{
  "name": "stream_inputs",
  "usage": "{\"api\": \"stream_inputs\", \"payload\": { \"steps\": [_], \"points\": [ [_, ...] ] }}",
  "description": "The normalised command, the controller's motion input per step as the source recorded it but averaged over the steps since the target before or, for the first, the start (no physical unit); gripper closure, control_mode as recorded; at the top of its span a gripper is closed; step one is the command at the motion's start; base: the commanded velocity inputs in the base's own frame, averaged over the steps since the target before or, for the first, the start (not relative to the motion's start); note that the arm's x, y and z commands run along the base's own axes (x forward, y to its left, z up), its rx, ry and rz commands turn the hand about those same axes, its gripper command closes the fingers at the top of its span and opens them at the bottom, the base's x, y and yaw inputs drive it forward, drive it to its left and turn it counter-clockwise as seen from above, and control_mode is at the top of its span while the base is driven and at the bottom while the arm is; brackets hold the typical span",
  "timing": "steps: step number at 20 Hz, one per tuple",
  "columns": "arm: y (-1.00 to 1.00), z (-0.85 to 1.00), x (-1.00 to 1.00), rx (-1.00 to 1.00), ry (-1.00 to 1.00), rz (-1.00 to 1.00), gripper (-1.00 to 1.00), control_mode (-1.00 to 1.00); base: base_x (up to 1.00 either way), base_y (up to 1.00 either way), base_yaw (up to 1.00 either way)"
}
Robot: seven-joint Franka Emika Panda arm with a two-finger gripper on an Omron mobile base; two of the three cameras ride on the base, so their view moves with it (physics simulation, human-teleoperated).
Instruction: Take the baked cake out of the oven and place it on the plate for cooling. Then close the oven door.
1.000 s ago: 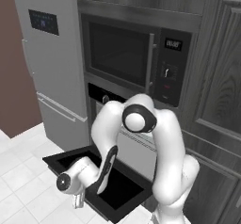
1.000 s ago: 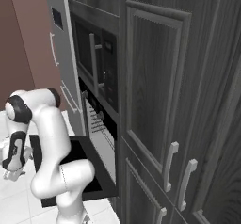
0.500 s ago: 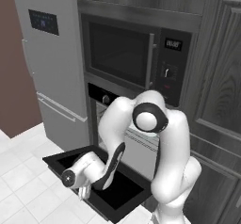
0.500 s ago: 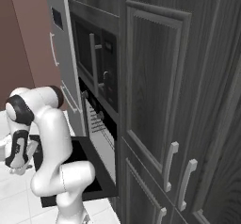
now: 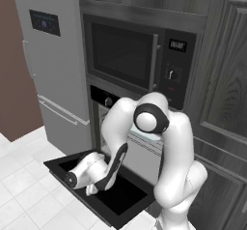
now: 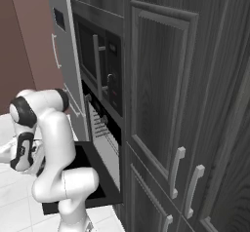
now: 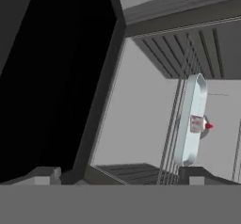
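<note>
- Claw (image 7: 120, 178) gapes wide, holding nothing, rolled sideways before the open oven (image 7: 155, 100).
- Risk — its low approach clips the oven door (image 5: 103, 190) or wire rack (image 7: 175, 124), jolting the cake (image 7: 196, 123).

Illumination is even and diffuse in all three rendered views, with no discernible source and only a faint shadow under the white glossy robot arm (image 5: 164, 176). The black glass-fronted oven door (image 5: 120, 195) reads as flat black, while the pale grey oven cavity (image 7: 136, 119) appears bright. Rendering is soft and low-resolution, with jagged edges, without glare or edge distortion.
</note>
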Motion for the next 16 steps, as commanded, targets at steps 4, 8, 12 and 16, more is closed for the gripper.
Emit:
{"api": "stream_inputs", "payload": {
  "steps": [4,8,12,16],
  "points": [
    [-0.49,0.0,0.65,-0.02,-0.02,-0.17,-1.0,-1.0,0.0,0.0,0.0],
    [-0.54,-0.02,0.65,-0.05,-0.06,-0.14,-1.0,-1.0,0.0,0.0,0.0],
    [-0.49,-0.11,0.62,-0.1,-0.1,-0.11,-1.0,-1.0,0.0,0.0,0.0],
    [-0.5,-0.17,0.55,-0.12,-0.13,-0.09,-1.0,-1.0,0.0,0.0,0.0]
  ]
}}
